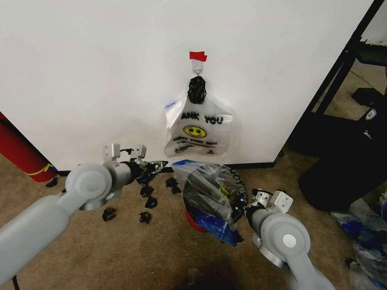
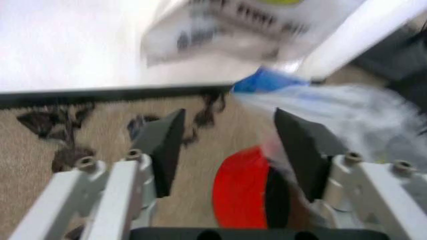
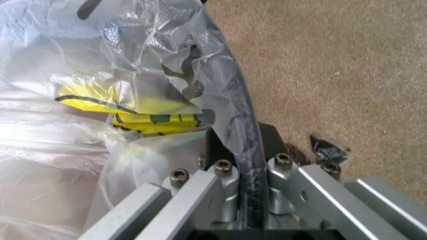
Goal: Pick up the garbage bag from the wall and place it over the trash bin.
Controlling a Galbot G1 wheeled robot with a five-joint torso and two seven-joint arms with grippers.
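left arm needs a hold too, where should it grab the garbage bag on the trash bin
Likely the loose blue-patched edge of the garbage bag on the wall side of the trash bin, coming from the robot's left: the open left gripper already faces it, while the right gripper pins the opposite rim.

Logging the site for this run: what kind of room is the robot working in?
Probably an office or lab corner, not a kitchen: brown carpet, a plain white wall with a hook holding a smiley bag, and black shelving at the side.

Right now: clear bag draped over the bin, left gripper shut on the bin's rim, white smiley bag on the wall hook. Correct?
Not quite: the right gripper is shut on the trash bin rim, per the right wrist view. The left gripper is open. The garbage bag is draped over it; the smiley bag hangs hooked.
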